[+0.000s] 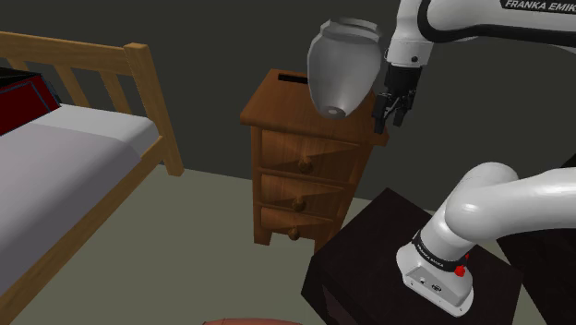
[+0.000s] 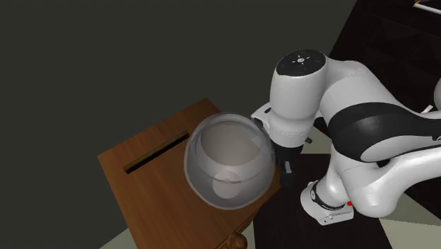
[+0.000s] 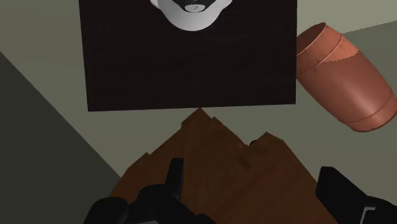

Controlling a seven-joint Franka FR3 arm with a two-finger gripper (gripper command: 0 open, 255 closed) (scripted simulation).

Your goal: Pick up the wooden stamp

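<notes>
A brown wooden nightstand (image 1: 300,157) with three drawers stands against the dark wall. On its top lies a thin dark strip (image 1: 294,81), also seen from above (image 2: 155,160); I cannot tell whether this is the stamp. A large grey vase (image 1: 342,66) rises over the top's right part, and its wide mouth faces the second exterior camera (image 2: 227,161). My gripper (image 1: 395,111) hangs open just right of the vase, above the nightstand's right edge, holding nothing. In the wrist view its fingers (image 3: 173,184) stand wide apart over the nightstand's corner (image 3: 222,159).
A bed (image 1: 65,175) with a wooden frame fills the shoulder view's left. My dark stand (image 1: 369,268) sits right next to the nightstand. A reddish-brown barrel (image 3: 343,76) lies on the floor beside the stand.
</notes>
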